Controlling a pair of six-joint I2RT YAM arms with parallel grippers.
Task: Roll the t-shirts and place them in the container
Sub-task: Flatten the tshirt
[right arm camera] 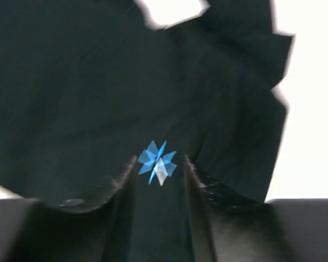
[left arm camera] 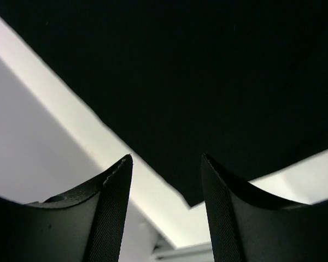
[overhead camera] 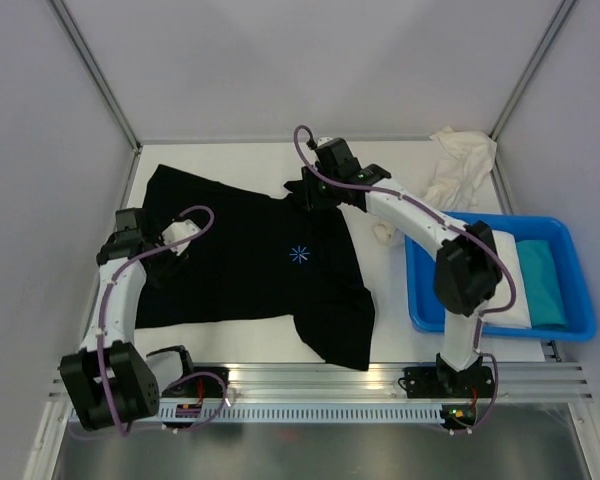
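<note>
A black t-shirt (overhead camera: 250,270) with a light-blue star (overhead camera: 300,254) lies spread flat on the white table. My left gripper (overhead camera: 165,252) is over its left side. In the left wrist view it (left arm camera: 167,161) stands open with nothing between the fingers, above a corner of the black cloth (left arm camera: 208,82). My right gripper (overhead camera: 308,195) hovers at the shirt's upper right edge. In the right wrist view it (right arm camera: 158,164) is open, and the star (right arm camera: 157,160) shows beyond the gap between the fingers. A cream-white t-shirt (overhead camera: 460,165) lies crumpled at the back right.
A blue plastic tub (overhead camera: 570,250) stands at the right, holding a folded teal t-shirt (overhead camera: 542,282) and a white one (overhead camera: 505,270). Grey walls close in the table on the left, back and right. An aluminium rail (overhead camera: 310,380) runs along the near edge.
</note>
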